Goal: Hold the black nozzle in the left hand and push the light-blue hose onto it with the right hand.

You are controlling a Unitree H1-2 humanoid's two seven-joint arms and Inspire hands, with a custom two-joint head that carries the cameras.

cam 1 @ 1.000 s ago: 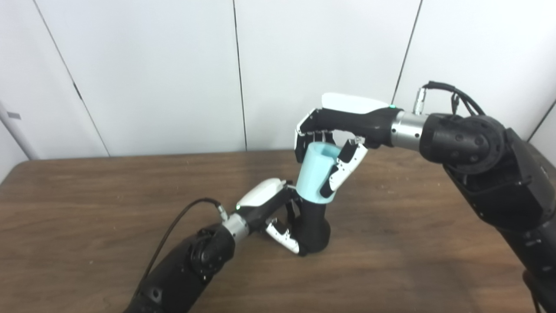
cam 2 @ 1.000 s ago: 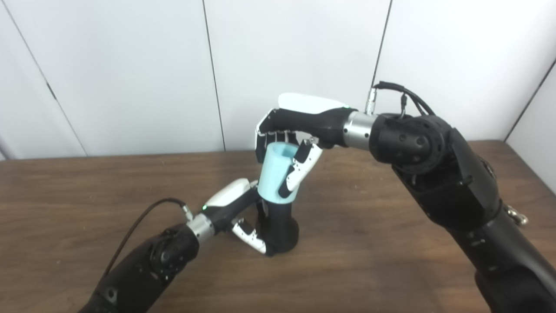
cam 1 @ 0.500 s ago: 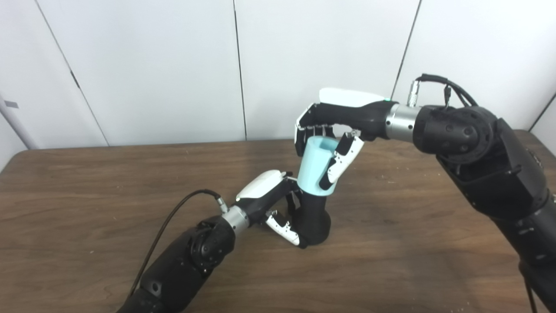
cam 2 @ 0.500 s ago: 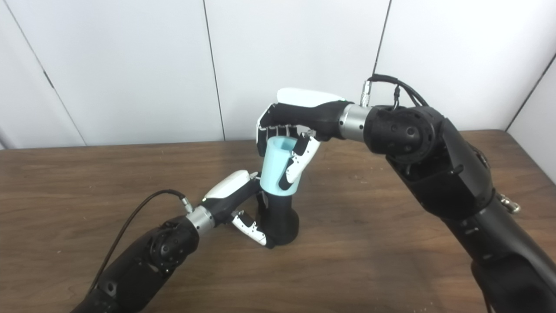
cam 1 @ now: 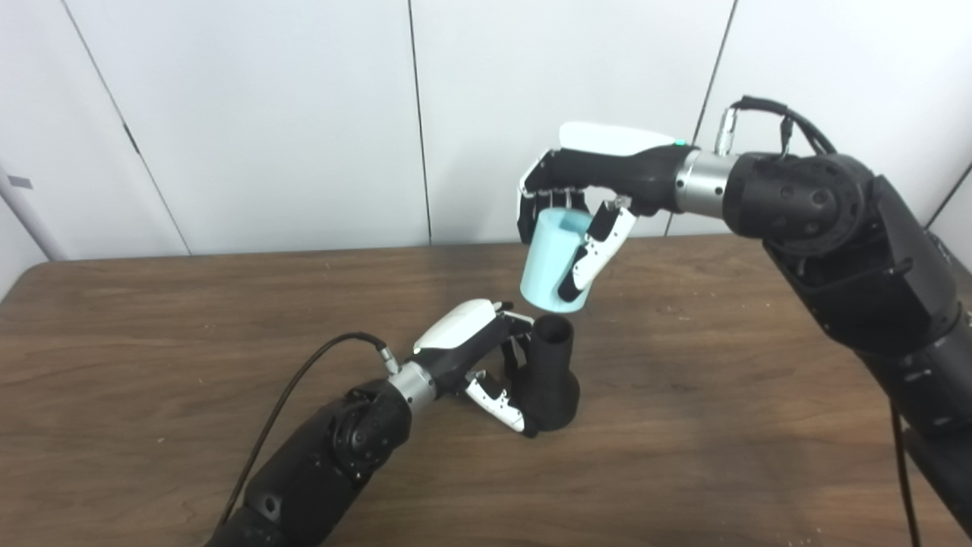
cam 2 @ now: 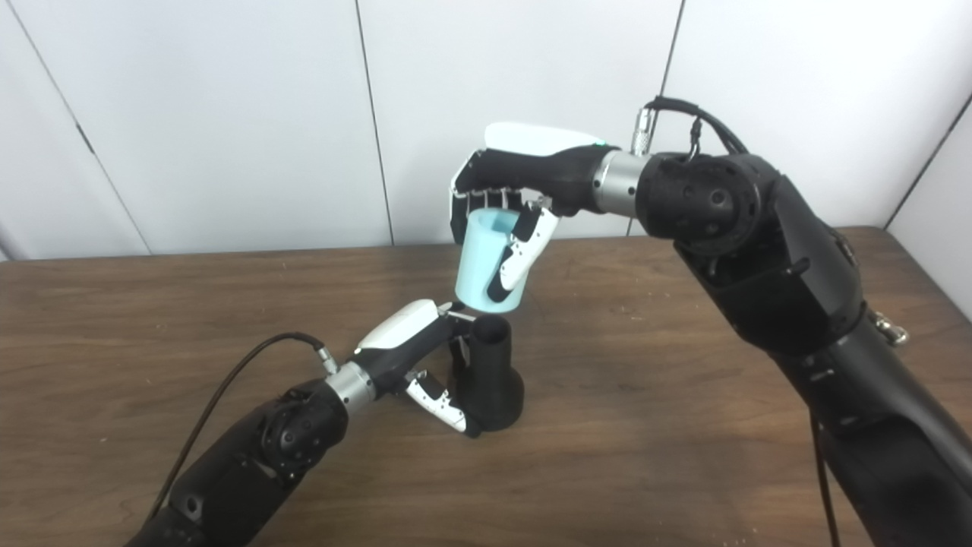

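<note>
Dark wood table [cam 1: 152, 365]; black nozzle [cam 1: 550, 376] standing upright on it, near centre.

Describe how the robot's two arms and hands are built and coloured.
Both arms are bulky matte-black shells with round, bolted joints, each ending in a silver metal wrist ring. The left hand and right hand have black palms, white back plates, white-and-black finger segments and a small green light near the wrist. A black cable loops from a plug at each wrist.

Even, bright overhead light — no glare. Soft diffuse shadows on table [cam 1: 152, 319] beneath right arm [cam 1: 858, 258] and beside nozzle [cam 1: 548, 372]. Focus fairly sharp throughout — slight softness, mild compression noise. Wall panels [cam 2: 228, 114] evenly lit, near washed-out.
</note>
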